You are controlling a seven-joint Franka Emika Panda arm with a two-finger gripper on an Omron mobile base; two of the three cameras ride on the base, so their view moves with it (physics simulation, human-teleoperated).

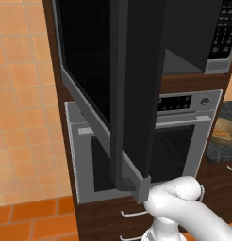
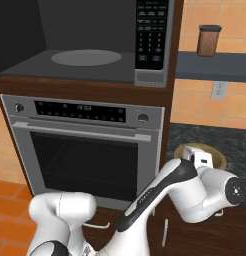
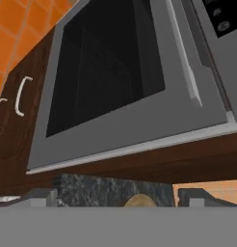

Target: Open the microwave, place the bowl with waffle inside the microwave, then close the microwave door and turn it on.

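Two dark fingertips of the claw at the bottom of the hand view, wide apart, with nothing clamped between them. In the gap, just beyond the tips, a small tan arc of the bowl on the dark speckled bench. Behind that, rolled sideways in this view, the steel oven with its dark glass.

From the left base view: the microwave door swung wide open toward the camera, edge-on, with its grey lower rim low near the white arm. Behind the door, the open cavity of the microwave, with the black keypad on its right side. Below, the oven front with one round knob visible. At the far right edge, the bowl on the bench, with the golden-orange waffle inside it. Bowl well apart from the microwave, lower and to the right.

From the right base view: the cavity open, a flat round turntable on its floor, otherwise nothing inside. Right of the oven, the arm bent over the bench, with the white hand directly in front of the bowl and covering most of it. Whether touching or only above, cannot tell. Higher on the right, a brown jar upright on a grey shelf.
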